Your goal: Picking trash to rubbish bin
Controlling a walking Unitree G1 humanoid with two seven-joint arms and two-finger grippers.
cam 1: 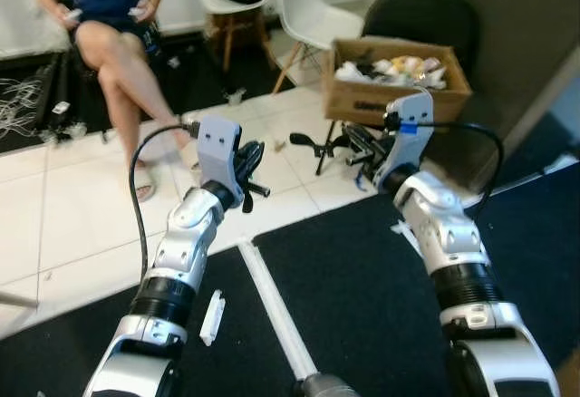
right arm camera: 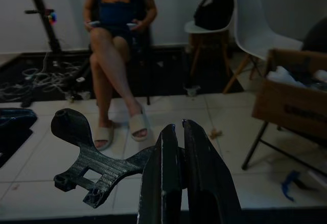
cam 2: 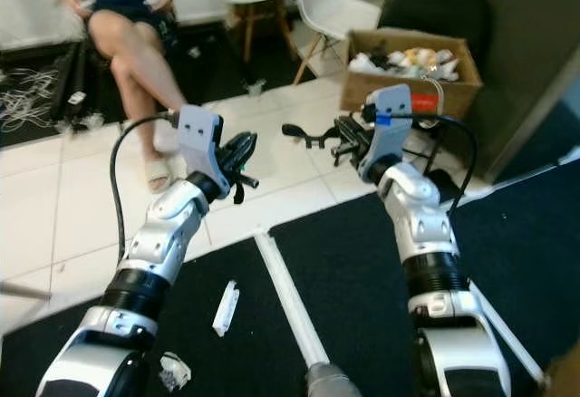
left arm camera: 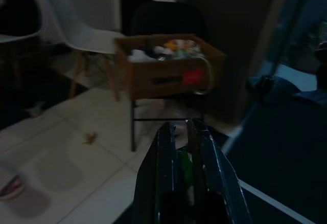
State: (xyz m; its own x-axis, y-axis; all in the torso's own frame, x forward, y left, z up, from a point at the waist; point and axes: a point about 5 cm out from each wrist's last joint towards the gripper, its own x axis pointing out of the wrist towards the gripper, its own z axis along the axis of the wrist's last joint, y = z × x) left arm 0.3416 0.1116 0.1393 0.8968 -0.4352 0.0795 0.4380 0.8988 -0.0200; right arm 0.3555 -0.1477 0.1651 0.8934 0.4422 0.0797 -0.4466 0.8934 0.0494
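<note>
Both arms reach forward. The left tool pinches a small green scrap; the right tool is pressed together, empty. The cardboard bin of trash stands ahead, nearer the right arm.

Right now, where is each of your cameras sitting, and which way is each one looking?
Left eye view: on my head, facing forward and down at both arms, a white stick on the black mat.
Right eye view: beside it, same scene, left gripper and right gripper raised.
Left wrist view: along the left fingers toward the cardboard box of trash.
Right wrist view: along the right fingers toward a seated person.
Shared: both wrist views show the box and white chair.
</note>
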